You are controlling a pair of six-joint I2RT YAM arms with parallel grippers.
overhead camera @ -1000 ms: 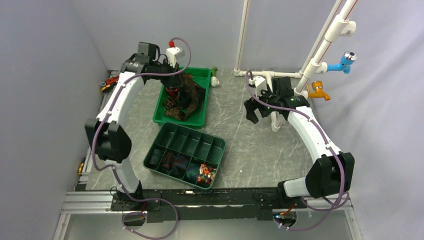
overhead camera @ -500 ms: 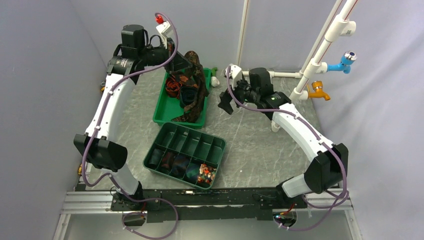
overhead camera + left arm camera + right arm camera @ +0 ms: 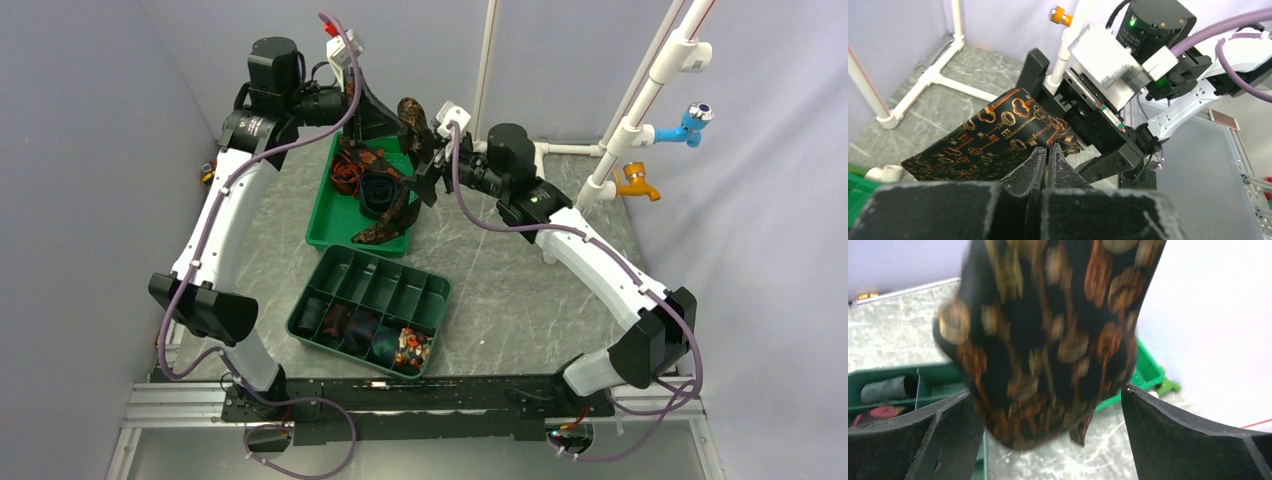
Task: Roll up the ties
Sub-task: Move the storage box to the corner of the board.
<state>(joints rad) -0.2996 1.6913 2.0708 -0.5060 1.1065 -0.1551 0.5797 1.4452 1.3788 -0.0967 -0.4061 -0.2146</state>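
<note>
Nearest you, the compartment tray [image 3: 405, 293] carries rolled ties [image 3: 350, 325] along its near row. Just beyond it, the open green tray [image 3: 328, 222] holds the loose ties [image 3: 365, 185] in a heap. Above that tray's far right corner, your left gripper [image 3: 1047, 160] is clamped tight on the lifted tie [image 3: 993, 135], a dark cloth printed with orange keys, pinched at a folded upper edge. From there it drapes down, its lower end trailing along the middle of the tray's near edge. Lower and a little nearer you, your right gripper [image 3: 1048, 400] stands with its jaws spread wide on either side of the hanging cloth, gripping nothing; the wrist view is too blurred to tell whether the cloth brushes the left finger. Expect the tie to behave as light, limp and probably slick fabric: it will sag, twist and swing from a single pinch, and it holds no shape of its own. The better hold looks to be flat across the full width, a little below the left gripper's pinch, so the band stays untwisted and can be drawn taut between both grippers for rolling.
</note>
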